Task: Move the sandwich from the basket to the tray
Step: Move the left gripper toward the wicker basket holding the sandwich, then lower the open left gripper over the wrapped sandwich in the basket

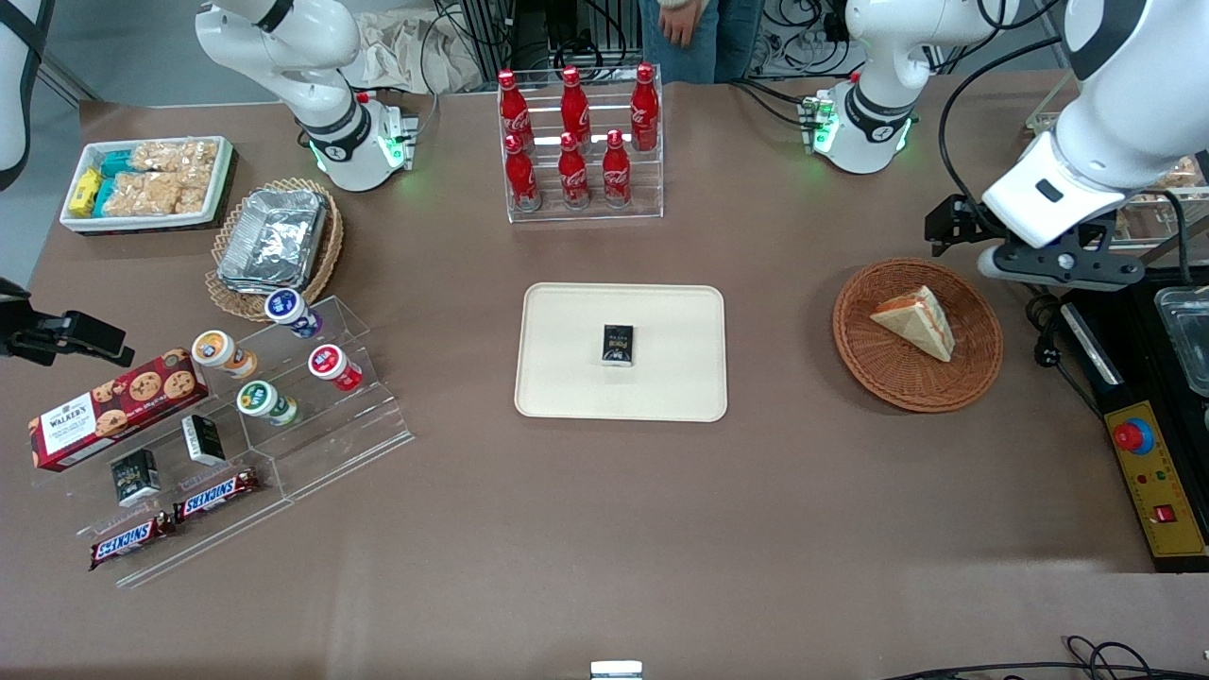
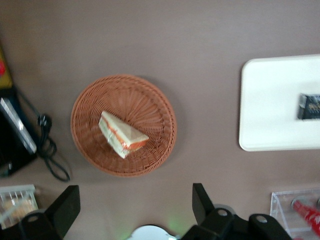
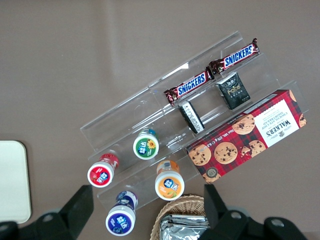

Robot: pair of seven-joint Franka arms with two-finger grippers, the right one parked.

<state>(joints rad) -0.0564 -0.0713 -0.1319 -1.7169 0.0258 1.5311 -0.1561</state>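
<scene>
Left-arm gripper [image 2: 135, 210] raised well above the worktop [image 1: 604, 510], fingers [image 2: 65, 210] spread wide apart and holding nothing, pointing straight down. Forearm angled in from the working arm's end of the worktop, wrist hanging above the edge of the basket [image 1: 973, 378] that lies farther from the front camera. Below the gripper and slightly nearer the front camera: round reddish-brown wicker basket [image 2: 90, 95], with the sandwich [image 1: 916, 321] lying in it, a pale triangular wedge [image 2: 121, 134] showing its red-orange filling edge. Apart from the gripper, toward the parked arm's end: cream tray [image 1: 567, 378] flat on the worktop, well apart from the basket, tray rim [image 2: 260, 100] visible in the wrist view too. Small dark box [image 1: 618, 344] resting near the tray's middle. Gripper touching neither basket nor sandwich.
</scene>
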